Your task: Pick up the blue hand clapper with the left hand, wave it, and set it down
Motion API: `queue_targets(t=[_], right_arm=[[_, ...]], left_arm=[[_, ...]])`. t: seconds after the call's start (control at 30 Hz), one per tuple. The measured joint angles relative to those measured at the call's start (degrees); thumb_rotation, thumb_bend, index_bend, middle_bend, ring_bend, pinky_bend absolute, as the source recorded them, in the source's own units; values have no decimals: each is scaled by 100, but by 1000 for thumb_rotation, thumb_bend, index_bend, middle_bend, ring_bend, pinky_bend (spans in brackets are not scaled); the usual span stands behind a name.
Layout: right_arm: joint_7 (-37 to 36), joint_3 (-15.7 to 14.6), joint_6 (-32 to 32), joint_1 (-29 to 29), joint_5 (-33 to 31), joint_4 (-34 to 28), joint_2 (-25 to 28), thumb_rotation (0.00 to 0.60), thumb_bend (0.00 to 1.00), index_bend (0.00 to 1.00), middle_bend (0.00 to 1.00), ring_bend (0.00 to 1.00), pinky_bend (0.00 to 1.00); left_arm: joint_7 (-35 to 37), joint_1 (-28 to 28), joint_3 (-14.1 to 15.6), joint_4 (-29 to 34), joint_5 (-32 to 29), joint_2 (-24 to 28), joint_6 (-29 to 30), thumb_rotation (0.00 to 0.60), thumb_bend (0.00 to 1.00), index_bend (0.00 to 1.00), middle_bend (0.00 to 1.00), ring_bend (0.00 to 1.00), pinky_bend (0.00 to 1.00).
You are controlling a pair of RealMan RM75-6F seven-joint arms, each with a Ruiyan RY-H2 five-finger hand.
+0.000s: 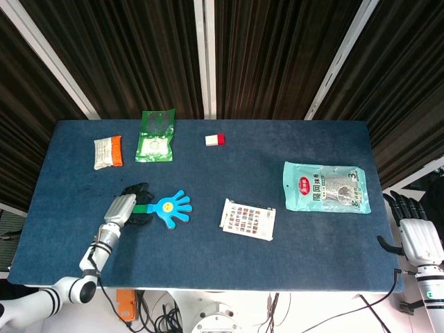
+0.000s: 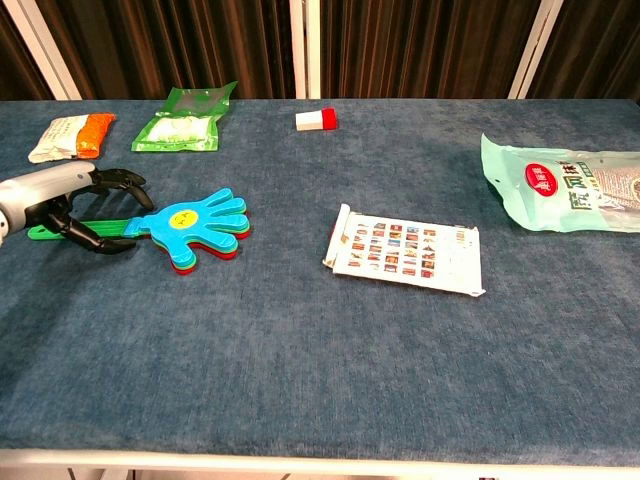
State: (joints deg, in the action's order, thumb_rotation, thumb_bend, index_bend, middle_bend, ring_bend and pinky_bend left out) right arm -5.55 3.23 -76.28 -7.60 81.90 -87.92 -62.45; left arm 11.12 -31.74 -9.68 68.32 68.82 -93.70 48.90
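Observation:
The blue hand clapper (image 1: pixel 170 207) lies flat on the blue table, its palm part pointing right and its green handle pointing left. In the chest view the clapper (image 2: pixel 195 225) shows red and green layers under the blue one. My left hand (image 1: pixel 123 208) is at the handle end. Its dark fingers (image 2: pixel 122 182) curve over the handle while the thumb lies on the near side of it, with a gap still showing. The clapper rests on the cloth. My right hand (image 1: pixel 416 236) hangs off the table's right edge with its fingers spread, holding nothing.
A green packet (image 1: pixel 155 135) and a white-and-orange packet (image 1: pixel 107 152) lie behind the left hand. A small white-and-red box (image 1: pixel 215 139) sits at the back middle. A printed card sheet (image 1: pixel 248 219) lies right of the clapper, and a pale green bag (image 1: pixel 325 187) lies far right.

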Motion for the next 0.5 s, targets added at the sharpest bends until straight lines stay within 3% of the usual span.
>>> queue_targets(t=[0.37, 0.5], right_arm=[[-42, 3, 23, 5, -28, 55, -16, 600, 166, 0, 0, 0, 0], [-51, -1, 24, 9, -26, 61, -20, 600, 165, 0, 0, 0, 0]], left_arm=[[92, -23, -39, -176, 23, -139, 119, 600, 306, 516, 121, 0, 8], [152, 9, -49, -187, 113, -174, 298, 600, 306, 590, 164, 8, 115]])
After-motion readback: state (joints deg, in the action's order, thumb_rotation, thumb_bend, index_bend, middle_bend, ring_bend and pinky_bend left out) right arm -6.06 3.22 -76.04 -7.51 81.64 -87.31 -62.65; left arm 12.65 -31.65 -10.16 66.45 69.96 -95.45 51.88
